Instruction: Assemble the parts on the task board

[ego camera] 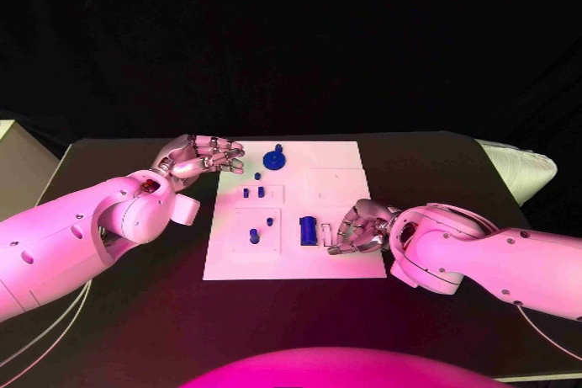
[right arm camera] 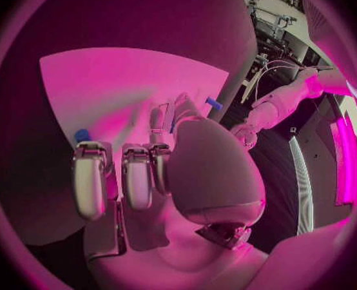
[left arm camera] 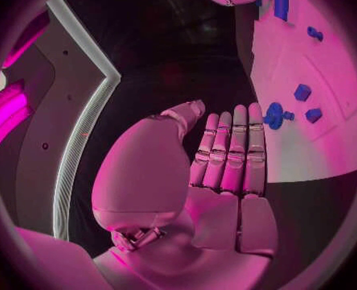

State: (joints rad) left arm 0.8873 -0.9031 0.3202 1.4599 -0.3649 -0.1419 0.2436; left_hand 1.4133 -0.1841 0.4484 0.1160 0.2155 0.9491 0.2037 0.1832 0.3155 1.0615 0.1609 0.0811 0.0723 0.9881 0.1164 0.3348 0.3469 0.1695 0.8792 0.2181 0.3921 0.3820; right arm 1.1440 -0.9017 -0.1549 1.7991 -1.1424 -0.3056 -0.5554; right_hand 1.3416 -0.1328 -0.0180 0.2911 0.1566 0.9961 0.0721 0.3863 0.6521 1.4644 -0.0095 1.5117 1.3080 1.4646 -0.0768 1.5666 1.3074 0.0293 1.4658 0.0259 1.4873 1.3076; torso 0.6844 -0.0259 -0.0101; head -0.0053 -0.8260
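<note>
Left hand [ego camera: 200, 158] empty, fingers apart beside the task board [ego camera: 346, 262]; right hand [ego camera: 360, 226] curled empty near a blue part [ego camera: 309, 230].

White task board [ego camera: 346, 262] flat mid-table; blue parts on it: round knob [ego camera: 275, 160] near far edge, cylinder [ego camera: 308, 230] near middle.

Legible markings: none.
No text, label, brand, number or sign can be read on the task board [ego camera: 295, 211], on the blue parts [ego camera: 308, 230] lying on it, or on the white arm shells to either side of the board; the board's faint raised outlines around the parts carry no characters that can be made out.
</note>
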